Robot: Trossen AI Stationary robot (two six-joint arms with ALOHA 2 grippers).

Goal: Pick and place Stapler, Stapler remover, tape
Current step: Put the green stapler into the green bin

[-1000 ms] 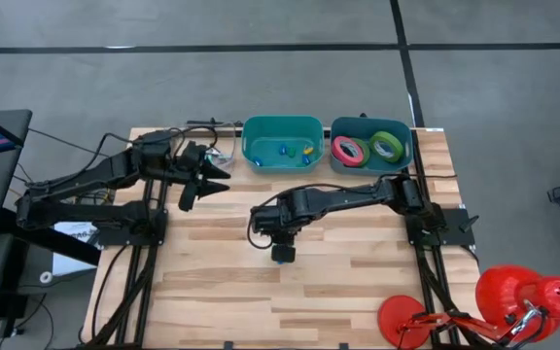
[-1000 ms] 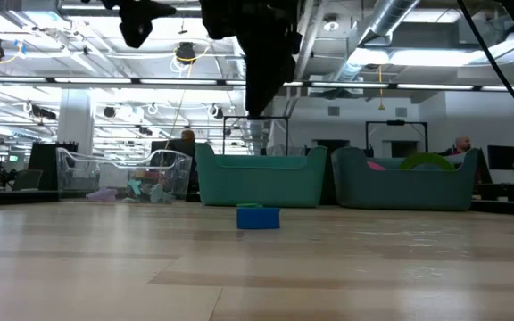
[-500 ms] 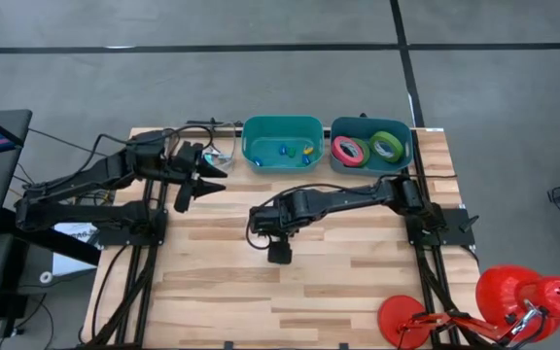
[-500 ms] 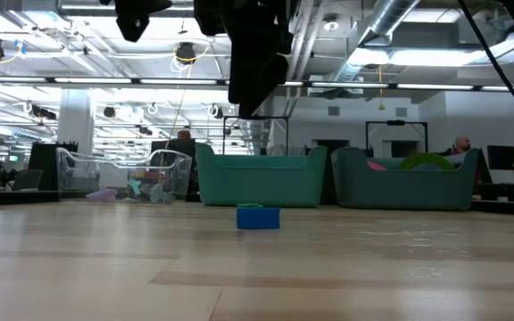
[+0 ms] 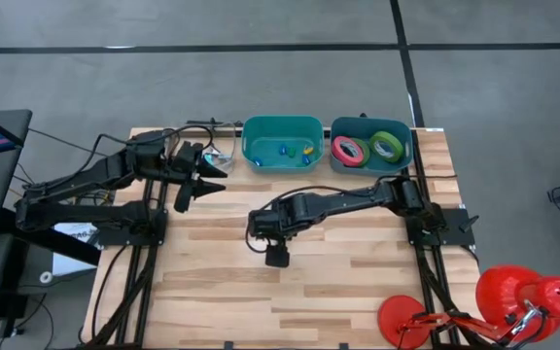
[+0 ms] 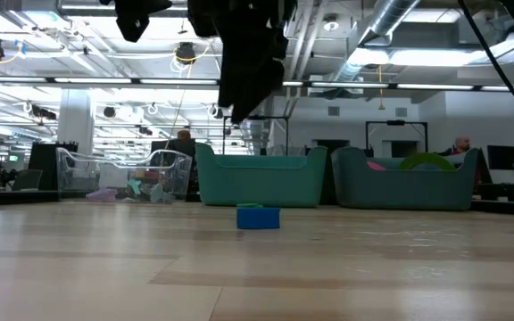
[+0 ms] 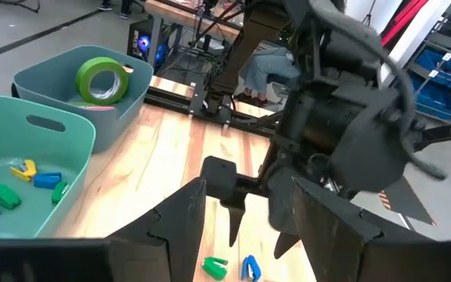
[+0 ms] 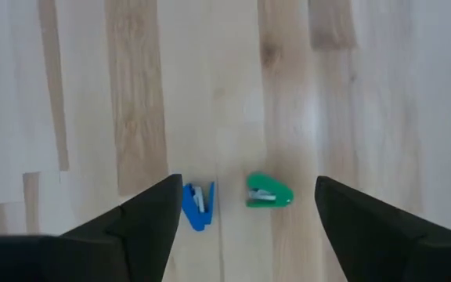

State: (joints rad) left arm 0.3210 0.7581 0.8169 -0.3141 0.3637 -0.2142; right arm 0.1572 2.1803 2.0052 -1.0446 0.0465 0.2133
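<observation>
A small blue stapler piece (image 8: 198, 205) and a small green one (image 8: 269, 192) lie side by side on the wooden table. Which is the stapler and which the stapler remover, I cannot tell. My right gripper (image 8: 241, 227) hangs open above them, pointing steeply down, clear of both; in the high view it (image 5: 277, 257) covers them. The low view shows the blue piece (image 6: 258, 217) and a sliver of the green one behind it. A pink tape roll (image 5: 349, 150) and a green tape roll (image 5: 388, 146) lean tilted in the right-hand bin. My left gripper (image 5: 212, 180) waits open at the far left, holding nothing.
Two teal bins stand at the far edge: the left bin (image 5: 282, 126) holds several small coloured pieces, the right bin (image 5: 371, 124) the tape. A clear basket (image 6: 123, 174) stands far left. Red lamps (image 5: 523, 297) sit off the near right corner. Bare wood lies toward the near edge.
My right gripper has opened and tipped, its fingertips swinging a little toward the table's left while the arm stays over the same spot. The blue piece lies unmoved on the table. In the high view the gripper now covers the blue that showed below it.
</observation>
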